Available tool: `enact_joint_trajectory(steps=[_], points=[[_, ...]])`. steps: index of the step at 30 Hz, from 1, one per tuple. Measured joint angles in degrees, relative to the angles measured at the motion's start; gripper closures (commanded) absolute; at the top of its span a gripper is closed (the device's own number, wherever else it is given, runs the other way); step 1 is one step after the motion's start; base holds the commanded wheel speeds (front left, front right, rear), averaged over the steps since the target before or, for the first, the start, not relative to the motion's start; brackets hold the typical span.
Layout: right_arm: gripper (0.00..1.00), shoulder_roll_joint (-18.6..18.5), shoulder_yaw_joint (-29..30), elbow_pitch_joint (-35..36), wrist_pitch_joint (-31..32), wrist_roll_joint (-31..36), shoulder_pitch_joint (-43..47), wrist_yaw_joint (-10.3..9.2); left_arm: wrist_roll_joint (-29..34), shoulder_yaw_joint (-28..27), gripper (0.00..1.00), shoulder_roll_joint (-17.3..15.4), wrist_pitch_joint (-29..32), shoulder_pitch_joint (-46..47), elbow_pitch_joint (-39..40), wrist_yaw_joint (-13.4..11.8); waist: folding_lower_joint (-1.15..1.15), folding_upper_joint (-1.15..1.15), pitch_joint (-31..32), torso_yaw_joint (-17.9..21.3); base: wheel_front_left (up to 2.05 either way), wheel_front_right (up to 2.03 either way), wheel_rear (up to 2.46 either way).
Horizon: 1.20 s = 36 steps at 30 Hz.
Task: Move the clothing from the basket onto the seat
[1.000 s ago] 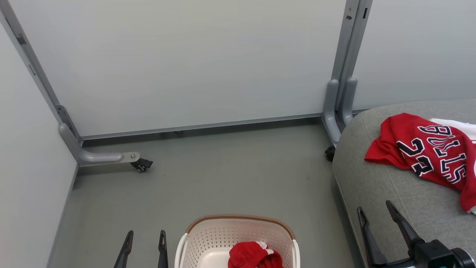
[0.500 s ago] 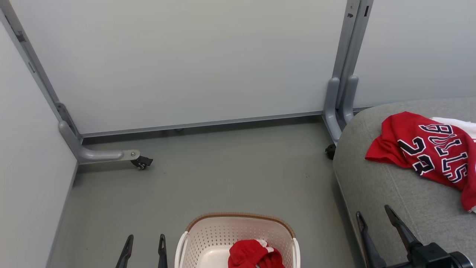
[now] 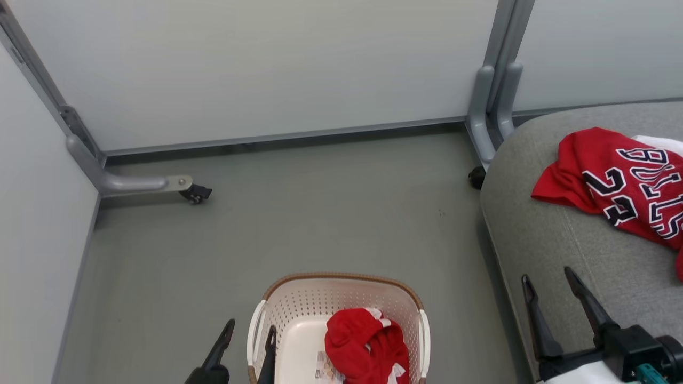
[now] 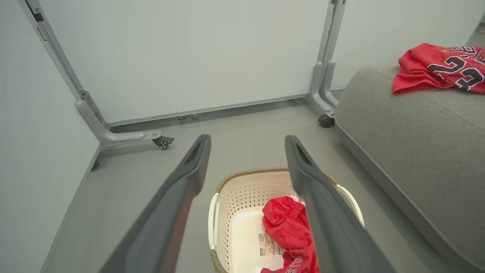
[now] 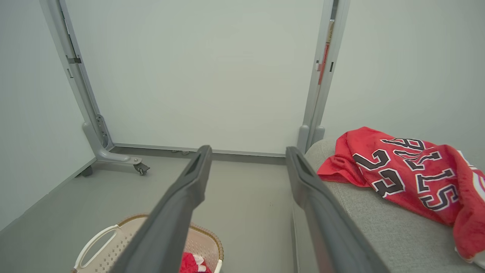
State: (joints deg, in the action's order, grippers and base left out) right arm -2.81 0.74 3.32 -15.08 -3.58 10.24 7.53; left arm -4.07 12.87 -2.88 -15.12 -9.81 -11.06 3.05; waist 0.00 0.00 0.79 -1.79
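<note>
Red clothing (image 3: 367,346) bunched in the right half of the basket (image 3: 341,278), partly over its label (image 3: 328,368). Red jersey (image 3: 624,197) spread on the grey seat (image 3: 549,250), lettering up. Wide open and empty, the left hand (image 3: 252,326) at the basket's left rim. Likewise spread and empty, the right hand (image 3: 548,276) over the seat's near edge, clear of the jersey. Basket on the grey floor (image 3: 320,213), left of the seat.
</note>
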Motion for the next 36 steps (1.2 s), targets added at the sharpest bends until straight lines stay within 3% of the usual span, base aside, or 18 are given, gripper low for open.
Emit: enact_joint_trajectory(steps=[4, 6, 14, 19, 27, 36], points=[[0.0, -0.1, 0.1, 1.5, 0.0, 1.3, -4.7, 0.0, 0.1, 1.8, 0.0, 0.0, 0.0, 7.8, -4.3, 1.6, 0.0, 0.0, -4.0, 0.1, 0.0, 0.0, 0.0], [0.0, -0.5, 0.6, 2.0, 0.0, 1.6, -6.7, 0.0, -2.9, 3.6, 0.0, 0.0, 0.0, 11.8, -9.0, 2.5, 0.0, 0.0, -6.8, 0.2, 0.0, 0.0, 0.0], [0.0, -1.9, 1.3, 3.7, 0.0, 2.3, -13.9, 0.0, -5.7, 14.7, 0.0, 0.1, 0.0, 30.2, -25.3, 4.1, 0.0, 0.0, -18.4, 0.7, 0.0, 0.0, 0.0], [0.0, -2.1, 1.6, 4.9, 0.0, 2.7, -17.3, 0.0, -0.5, 21.3, 0.0, -0.4, 0.0, 40.7, -31.6, 4.3, 0.0, 0.0, -25.2, 1.1, 0.0, 0.0, 0.0], [0.0, -1.9, 1.2, 6.5, 0.0, 3.0, -22.5, 0.0, 8.4, 34.4, 0.0, -4.0, 0.0, 55.6, -38.9, 4.3, 0.0, 0.0, -36.3, 2.1, 0.0, 0.0, 0.0], [0.0, -1.2, 0.3, 7.5, 0.0, 3.2, -27.0, 0.0, 12.0, 51.6, 0.0, -7.2, 0.0, 66.3, -43.7, 4.3, 0.01, 0.0, -47.1, 3.9, 0.0, 0.0, 0.0]])
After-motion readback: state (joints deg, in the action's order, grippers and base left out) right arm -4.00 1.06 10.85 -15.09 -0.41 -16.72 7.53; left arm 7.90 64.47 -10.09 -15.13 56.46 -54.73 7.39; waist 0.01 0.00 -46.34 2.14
